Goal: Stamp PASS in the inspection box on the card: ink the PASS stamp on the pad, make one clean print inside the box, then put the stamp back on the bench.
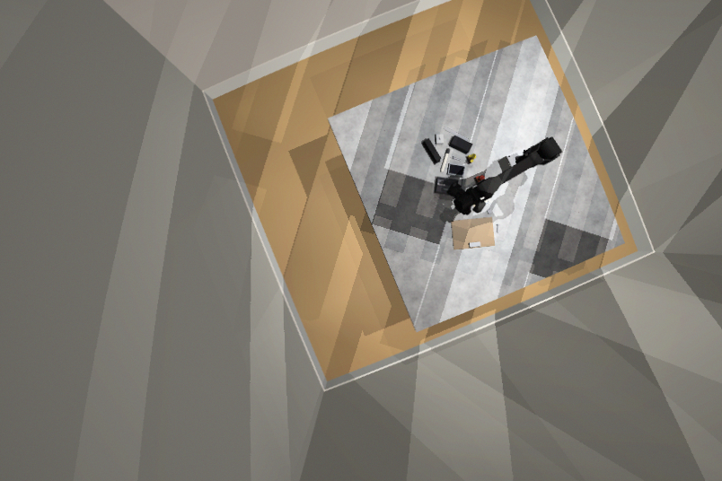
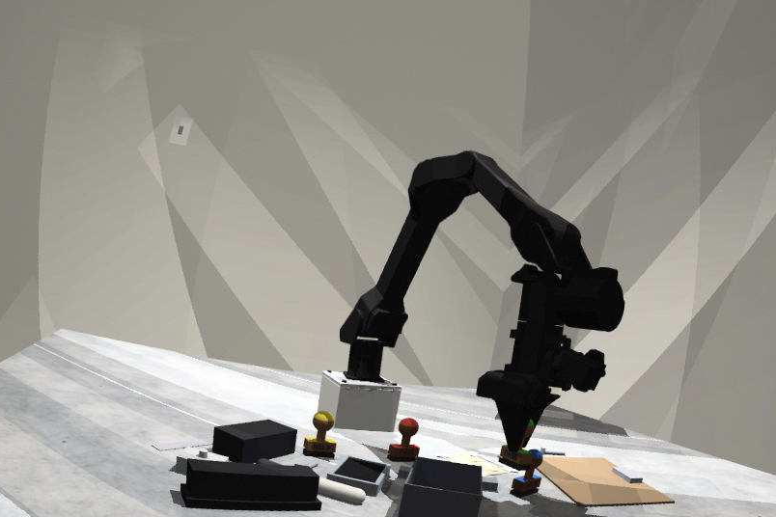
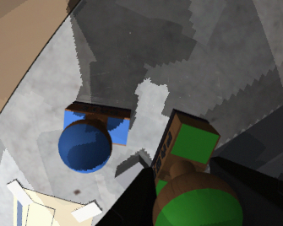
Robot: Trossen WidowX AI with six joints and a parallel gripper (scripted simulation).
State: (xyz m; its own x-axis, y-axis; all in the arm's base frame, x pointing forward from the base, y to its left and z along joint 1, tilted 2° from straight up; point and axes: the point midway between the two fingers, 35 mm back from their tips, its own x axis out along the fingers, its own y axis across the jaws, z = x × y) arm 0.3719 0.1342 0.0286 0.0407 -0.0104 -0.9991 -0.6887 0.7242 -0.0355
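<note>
My gripper (image 2: pixel 517 446) (image 3: pixel 182 172) points down, shut on the PASS stamp (image 2: pixel 513 455) (image 3: pixel 198 142), a wooden block with a green top and green knob. The stamp hangs above the bench, beside the blue-knobbed stamp (image 2: pixel 526 482) (image 3: pixel 84 147); its underside is hidden. The cream card (image 2: pixel 475 464) (image 3: pixel 67 206) lies flat with white pieces at its corners, lower left in the wrist view and clear of the stamp. Its box is not clearly visible. A small grey tray with a dark inside (image 2: pixel 360 472) (image 1: pixel 455 169) looks like the ink pad.
A deep dark bin (image 2: pixel 441 487) stands between tray and blue stamp. Red (image 2: pixel 403 450) and yellow (image 2: pixel 319 446) stamps stand behind. A brown board (image 2: pixel 591 477) (image 3: pixel 24 42) lies beyond the blue stamp. Black blocks (image 2: pixel 252 483) (image 2: pixel 255 439) and a white cylinder (image 2: pixel 342 489) lie at the left.
</note>
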